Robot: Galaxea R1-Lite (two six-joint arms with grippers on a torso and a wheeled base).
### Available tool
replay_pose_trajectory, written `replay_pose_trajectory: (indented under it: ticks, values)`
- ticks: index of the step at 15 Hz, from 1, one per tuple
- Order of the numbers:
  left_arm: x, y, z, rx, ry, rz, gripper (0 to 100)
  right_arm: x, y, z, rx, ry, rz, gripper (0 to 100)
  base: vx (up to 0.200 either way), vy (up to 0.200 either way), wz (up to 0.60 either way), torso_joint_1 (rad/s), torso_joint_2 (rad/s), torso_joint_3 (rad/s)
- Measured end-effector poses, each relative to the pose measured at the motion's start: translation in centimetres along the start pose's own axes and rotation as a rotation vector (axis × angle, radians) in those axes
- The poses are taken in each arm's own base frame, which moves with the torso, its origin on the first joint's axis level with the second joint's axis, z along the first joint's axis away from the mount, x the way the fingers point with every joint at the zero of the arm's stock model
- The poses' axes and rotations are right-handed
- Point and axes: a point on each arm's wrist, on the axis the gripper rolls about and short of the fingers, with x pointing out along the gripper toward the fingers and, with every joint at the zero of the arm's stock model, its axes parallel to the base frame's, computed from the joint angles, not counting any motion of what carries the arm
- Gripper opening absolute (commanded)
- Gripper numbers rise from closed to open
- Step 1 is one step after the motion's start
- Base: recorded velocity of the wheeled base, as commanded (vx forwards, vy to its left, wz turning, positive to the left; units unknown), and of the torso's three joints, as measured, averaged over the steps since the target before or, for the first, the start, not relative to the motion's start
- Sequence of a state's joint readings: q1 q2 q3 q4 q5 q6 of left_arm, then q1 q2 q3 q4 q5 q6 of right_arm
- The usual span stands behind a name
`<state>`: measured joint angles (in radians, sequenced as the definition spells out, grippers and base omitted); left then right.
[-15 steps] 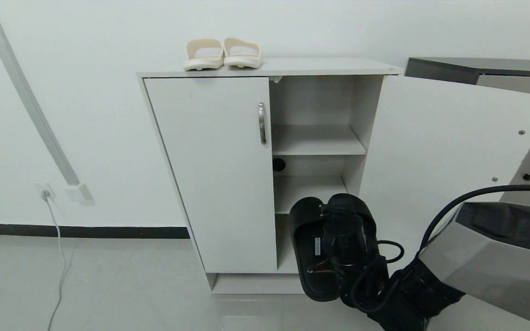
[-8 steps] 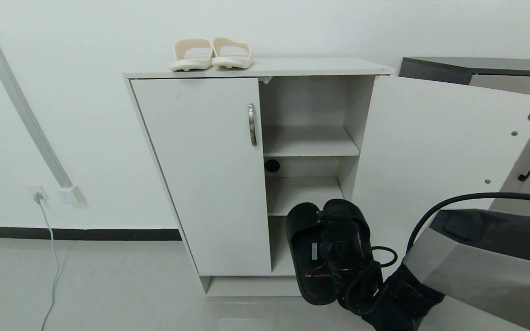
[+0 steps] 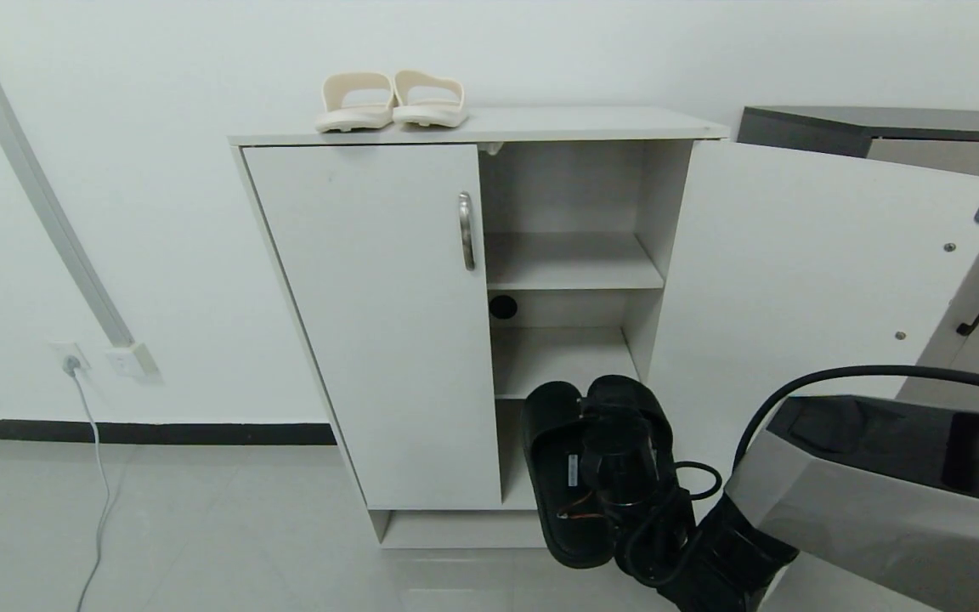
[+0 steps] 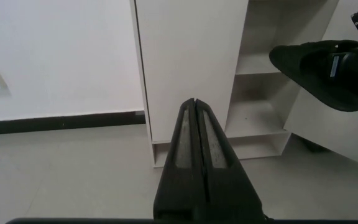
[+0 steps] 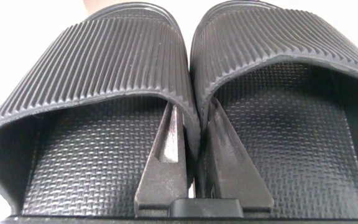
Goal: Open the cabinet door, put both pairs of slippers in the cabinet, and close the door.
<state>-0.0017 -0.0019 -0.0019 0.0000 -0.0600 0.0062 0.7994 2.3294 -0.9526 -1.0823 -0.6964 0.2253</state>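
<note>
The cabinet [image 3: 574,123] has its right door [image 3: 795,280] open. The black slippers [image 3: 579,459] hang low before the opening, and the cream slippers [image 3: 392,100] sit on its top at the far left. Both pairs look light, soft and ribbed; the right gripper [image 5: 191,107] has its fingers [image 5: 165,162] clamped on the black pair's touching inner straps, which seems a sound hold, while the left gripper [image 4: 194,106] has its fingers together.

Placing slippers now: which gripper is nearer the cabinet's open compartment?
Right. The right gripper holds the black slippers at its opening; the left gripper sits farther back, facing the closed door.
</note>
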Motion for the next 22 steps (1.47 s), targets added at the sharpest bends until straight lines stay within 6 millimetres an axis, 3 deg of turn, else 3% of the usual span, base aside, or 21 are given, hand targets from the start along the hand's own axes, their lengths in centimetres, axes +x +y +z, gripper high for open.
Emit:
replay_pose_trajectory:
  ticks: [6,13,22]
  values:
    - [0.0,0.0,0.0,0.000,0.000,0.000,0,0.1,0.2,-0.6,-0.005,0.009,0.004,0,0.000,0.000,0.00,0.000,0.00,0.000]
    - [0.0,0.0,0.0,0.000,0.001,0.000,0,0.8,0.7,-0.5,0.016,0.016,0.087,0,0.000,0.000,0.00,0.003,0.00,-0.170]
    - [0.0,0.0,0.0,0.001,0.001,0.000,0,2.8,0.9,-1.0,0.034,-0.025,-0.023,0,0.000,0.000,0.00,0.001,0.00,-0.182]
